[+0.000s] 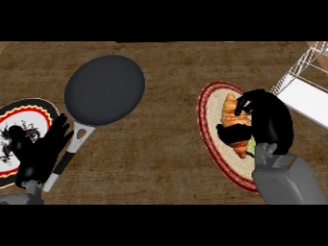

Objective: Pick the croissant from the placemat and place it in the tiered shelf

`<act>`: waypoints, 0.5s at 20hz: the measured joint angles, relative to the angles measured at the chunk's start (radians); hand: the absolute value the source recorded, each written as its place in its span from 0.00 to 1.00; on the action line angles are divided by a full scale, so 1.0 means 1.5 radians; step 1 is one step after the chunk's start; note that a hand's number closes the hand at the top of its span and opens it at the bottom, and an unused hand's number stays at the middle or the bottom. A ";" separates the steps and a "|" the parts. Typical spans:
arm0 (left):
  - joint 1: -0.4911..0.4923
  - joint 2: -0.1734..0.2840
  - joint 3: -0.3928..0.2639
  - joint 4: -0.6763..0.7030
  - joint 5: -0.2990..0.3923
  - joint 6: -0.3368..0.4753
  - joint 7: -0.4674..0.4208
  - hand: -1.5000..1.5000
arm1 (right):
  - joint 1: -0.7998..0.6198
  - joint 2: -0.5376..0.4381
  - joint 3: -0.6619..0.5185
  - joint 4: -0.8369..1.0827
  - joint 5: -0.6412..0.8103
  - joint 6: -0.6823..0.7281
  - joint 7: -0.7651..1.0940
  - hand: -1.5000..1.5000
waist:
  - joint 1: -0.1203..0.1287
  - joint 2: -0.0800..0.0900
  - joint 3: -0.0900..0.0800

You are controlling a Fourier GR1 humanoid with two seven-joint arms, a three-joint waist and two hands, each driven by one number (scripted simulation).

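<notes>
The right hand (269, 120) is curling its fingers and thumb round the croissant (233, 115) on the placemat (212, 103); the left hand (42, 146) is resting open.

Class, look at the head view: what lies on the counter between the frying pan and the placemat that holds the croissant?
Nothing: in the head view, the stretch of counter between the frying pan and the placemat with the croissant is bare.

croissant (232, 111): golden-orange | placemat (216, 126): cream, red-rimmed | pan (105, 90): dark grey | plate (10, 139): white, black-red zigzag rim
</notes>
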 measured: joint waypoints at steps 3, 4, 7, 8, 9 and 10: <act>0.000 -0.003 0.000 -0.004 -0.003 0.005 0.007 0.50 | -0.015 -0.024 -0.018 -0.094 0.026 0.025 0.038 1.00 | 0.000 -0.001 0.000; -0.001 0.000 0.002 -0.001 -0.003 0.003 0.006 0.50 | -0.031 -0.033 -0.029 -0.121 0.033 0.038 0.054 1.00 | 0.000 -0.001 -0.001; -0.001 -0.001 0.003 0.001 -0.005 0.000 0.003 0.50 | -0.068 -0.047 -0.055 -0.196 0.055 0.080 0.087 1.00 | 0.002 -0.001 -0.001; 0.000 -0.001 0.005 0.003 -0.004 -0.004 -0.004 0.50 | -0.083 -0.056 -0.070 -0.214 0.054 0.095 0.091 1.00 | 0.003 0.000 -0.001; 0.001 0.001 0.007 0.001 -0.001 -0.009 -0.004 0.50 | -0.099 -0.064 -0.085 -0.230 0.053 0.113 0.098 1.00 | 0.003 0.000 -0.001; -0.001 0.001 0.007 0.002 -0.001 -0.010 0.002 0.50 | -0.115 -0.071 -0.102 -0.245 0.050 0.126 0.103 1.00 | 0.003 0.000 -0.001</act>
